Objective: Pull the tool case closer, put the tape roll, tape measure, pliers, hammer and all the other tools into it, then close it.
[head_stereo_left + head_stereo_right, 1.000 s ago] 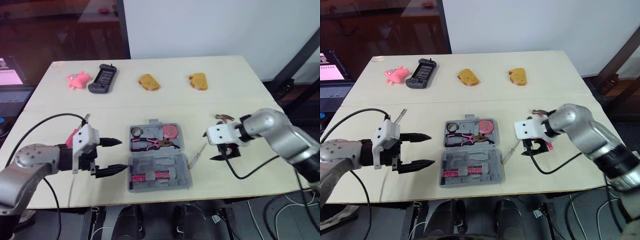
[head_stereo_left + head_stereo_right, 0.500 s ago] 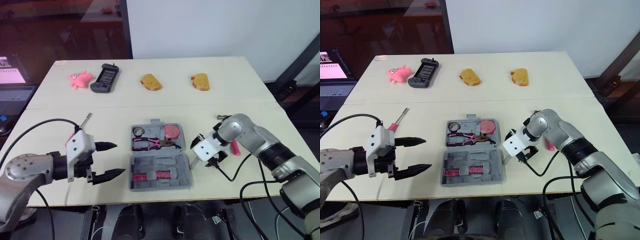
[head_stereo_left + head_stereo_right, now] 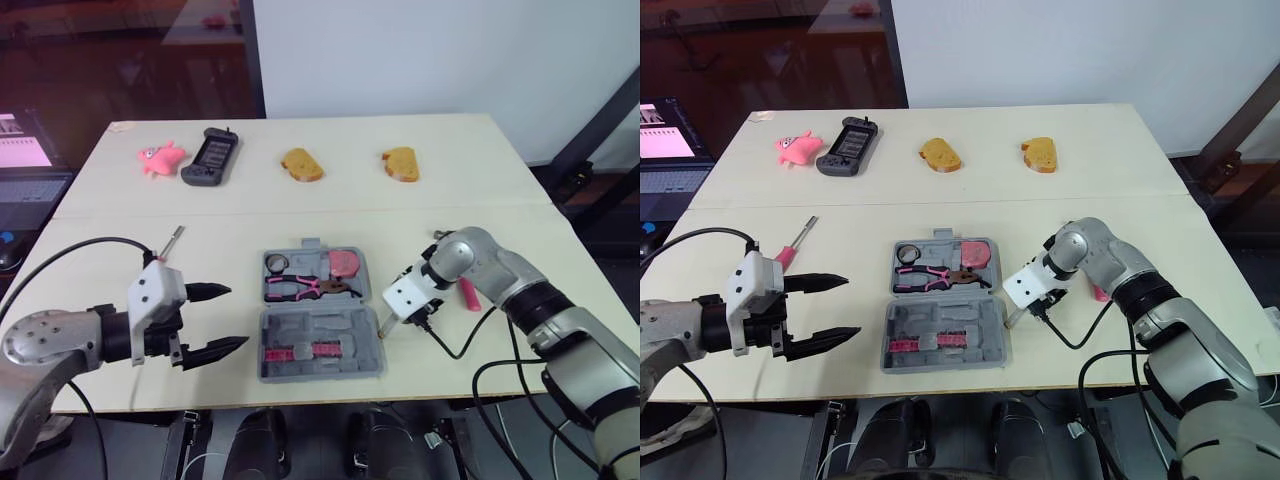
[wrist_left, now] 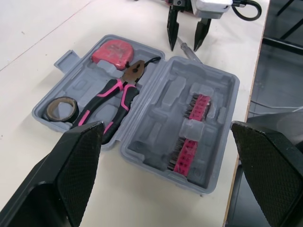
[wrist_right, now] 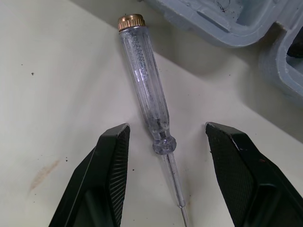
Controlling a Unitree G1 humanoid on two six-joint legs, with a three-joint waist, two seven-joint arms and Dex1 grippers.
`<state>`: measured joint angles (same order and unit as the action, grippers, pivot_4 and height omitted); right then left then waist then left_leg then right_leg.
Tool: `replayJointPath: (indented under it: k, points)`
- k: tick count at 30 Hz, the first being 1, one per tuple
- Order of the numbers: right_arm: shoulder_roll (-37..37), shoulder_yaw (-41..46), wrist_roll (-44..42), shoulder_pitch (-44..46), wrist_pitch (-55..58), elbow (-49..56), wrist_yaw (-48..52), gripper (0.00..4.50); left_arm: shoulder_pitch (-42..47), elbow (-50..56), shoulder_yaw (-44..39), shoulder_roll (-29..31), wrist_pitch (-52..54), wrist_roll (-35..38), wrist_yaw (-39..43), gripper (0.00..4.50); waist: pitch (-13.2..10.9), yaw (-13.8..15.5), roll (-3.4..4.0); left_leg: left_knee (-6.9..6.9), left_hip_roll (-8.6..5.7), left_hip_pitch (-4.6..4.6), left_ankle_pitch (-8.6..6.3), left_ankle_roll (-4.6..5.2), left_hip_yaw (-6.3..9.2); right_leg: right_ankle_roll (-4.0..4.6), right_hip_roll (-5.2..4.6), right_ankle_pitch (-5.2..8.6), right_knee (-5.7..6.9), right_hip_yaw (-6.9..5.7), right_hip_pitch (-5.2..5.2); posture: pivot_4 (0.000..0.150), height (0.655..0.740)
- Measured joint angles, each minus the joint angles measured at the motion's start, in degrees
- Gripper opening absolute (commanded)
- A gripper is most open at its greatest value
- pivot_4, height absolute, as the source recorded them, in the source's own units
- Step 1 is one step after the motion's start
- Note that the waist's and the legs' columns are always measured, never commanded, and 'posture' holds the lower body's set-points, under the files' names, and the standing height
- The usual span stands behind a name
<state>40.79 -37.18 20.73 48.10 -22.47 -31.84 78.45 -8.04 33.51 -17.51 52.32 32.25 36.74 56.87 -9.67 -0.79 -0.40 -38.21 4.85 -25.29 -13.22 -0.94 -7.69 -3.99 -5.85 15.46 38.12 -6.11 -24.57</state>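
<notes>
The grey tool case lies open at mid-table. Its far half holds the tape roll, pink-handled pliers and red tape measure; two pink bit strips sit in the near half. My right gripper is open just right of the case, its fingers either side of a clear screwdriver lying on the table. The hammer lies behind that arm. Left of the case, my left gripper hovers open with nothing in it. A pink-handled screwdriver lies beyond it.
Along the far side of the table lie a pink toy, a dark handheld console and two bread pieces. A laptop stands off the table's left edge.
My right gripper has moved from beside the hammer toward the case and come down astride the clear screwdriver. My left gripper has drawn slightly back to the left, still open.
</notes>
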Motion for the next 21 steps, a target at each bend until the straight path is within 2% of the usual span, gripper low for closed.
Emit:
replayJointPath:
  k: [2,3,4,5,6,15,21]
  points:
    - [-0.3,0.1,0.3,0.0,0.0,-0.2,0.7,1.78,0.3,0.0,0.0,0.0,0.0,0.0,0.0,4.5,0.0,0.0,-0.01,0.0,0.0,0.01,0.0,0.0,0.0,0.0,0.0,0.0,0.0,0.0,0.01,0.15,0.7188]
    - [-0.4,0.1,0.5,0.0,0.0,-0.2,1.0,1.19,0.4,0.0,0.0,0.0,0.0,0.0,0.0,4.5,0.0,0.0,-0.03,0.0,0.0,0.02,0.0,0.0,0.0,0.0,0.0,0.0,0.0,0.0,0.02,0.15,0.7188]
    - [-0.5,0.1,0.5,0.0,0.0,-0.4,1.3,0.91,0.5,0.0,0.0,0.0,0.0,0.0,0.0,4.5,0.0,-0.1,-0.04,0.0,0.0,0.04,0.0,0.0,0.01,0.01,0.0,0.0,0.0,-0.01,0.04,0.15,0.7188]
    - [-0.6,0.1,0.6,0.0,0.0,-0.5,1.4,0.33,0.5,0.0,0.0,0.0,0.0,0.0,0.0,4.5,0.0,-0.1,-0.04,0.0,0.0,0.05,0.0,-0.01,0.01,0.01,0.01,-0.01,0.0,0.0,0.04,0.15,0.7188]
    - [-0.7,0.1,0.6,0.0,0.0,-0.5,1.4,0.08,0.6,0.0,0.0,0.0,0.0,0.0,0.0,4.5,0.0,-0.2,-0.04,0.0,0.02,0.06,0.01,-0.01,0.0,0.03,0.01,-0.02,0.0,0.0,0.04,0.15,0.7188]
    - [-0.8,0.4,1.1,0.1,0.3,-0.4,2.7,0.08,1.9,-1.0,0.7,0.0,-0.1,-0.4,0.0,4.5,0.0,-0.1,-0.05,0.0,0.04,0.11,0.02,-0.03,0.0,0.04,0.04,-0.03,0.0,0.0,0.09,0.15,0.7188]
    - [3.2,1.0,1.3,-1.3,0.6,4.0,4.9,0.08,2.3,-1.5,1.2,0.0,-0.1,-1.0,0.2,4.5,0.0,0.1,0.0,0.0,0.02,0.06,0.01,-0.02,0.0,0.04,0.02,-0.02,0.0,0.0,0.04,0.15,0.7188]
